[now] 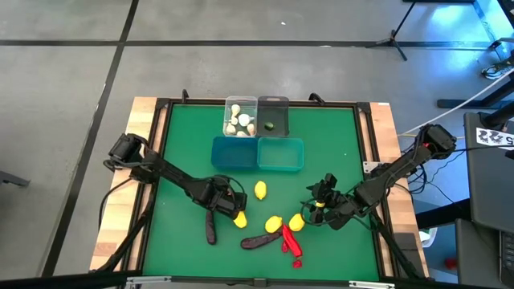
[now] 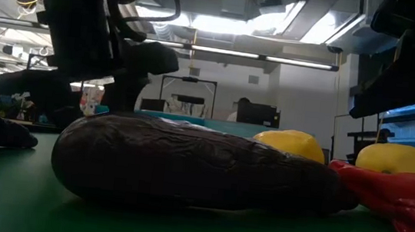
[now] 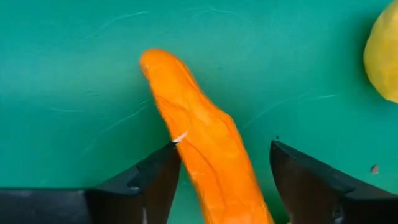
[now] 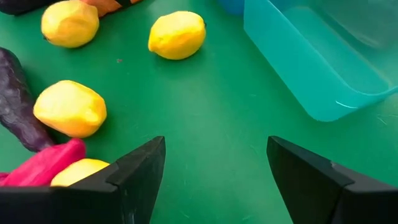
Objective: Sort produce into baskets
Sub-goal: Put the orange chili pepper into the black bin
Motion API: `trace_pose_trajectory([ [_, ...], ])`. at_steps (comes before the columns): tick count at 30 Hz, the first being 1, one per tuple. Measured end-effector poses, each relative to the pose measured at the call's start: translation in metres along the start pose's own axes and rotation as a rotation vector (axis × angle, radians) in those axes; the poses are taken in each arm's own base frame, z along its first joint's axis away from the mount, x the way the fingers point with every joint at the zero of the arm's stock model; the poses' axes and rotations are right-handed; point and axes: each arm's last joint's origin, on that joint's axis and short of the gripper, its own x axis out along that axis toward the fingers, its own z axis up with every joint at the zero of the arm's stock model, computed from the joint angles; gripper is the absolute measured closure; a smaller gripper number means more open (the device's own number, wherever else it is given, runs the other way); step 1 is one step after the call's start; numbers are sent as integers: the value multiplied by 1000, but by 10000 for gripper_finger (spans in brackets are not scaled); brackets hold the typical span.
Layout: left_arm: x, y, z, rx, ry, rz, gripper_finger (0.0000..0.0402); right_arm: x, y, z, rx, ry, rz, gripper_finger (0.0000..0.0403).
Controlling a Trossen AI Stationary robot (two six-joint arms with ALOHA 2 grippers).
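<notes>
Green bench (image 1: pixel 185 152) all round. Left hand (image 3: pixel 217 186) wide astride the carrot (image 3: pixel 199 143), whose near end runs out of sight. Right hand (image 4: pixel 214 180) wide, empty.

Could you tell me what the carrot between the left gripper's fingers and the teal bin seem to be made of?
The carrot looks like soft matte rubber or foam: lumpy, evenly orange, with a small nick. The teal bin looks like glossy, translucent moulded plastic: light passes through its walls.

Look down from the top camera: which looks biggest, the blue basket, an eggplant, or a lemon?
1. Blue basket
2. Eggplant
3. Lemon
</notes>
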Motion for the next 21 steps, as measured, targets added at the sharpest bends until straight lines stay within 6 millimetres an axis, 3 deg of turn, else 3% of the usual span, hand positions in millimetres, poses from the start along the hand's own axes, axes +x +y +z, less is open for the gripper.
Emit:
trace_pose_trajectory([
  [12,-1,0,0,39,8,0,280,0,0,0,0,1,1,123],
  [21,-2,0,-1,59,41,1,279,0,0,0,0,1,1,123],
])
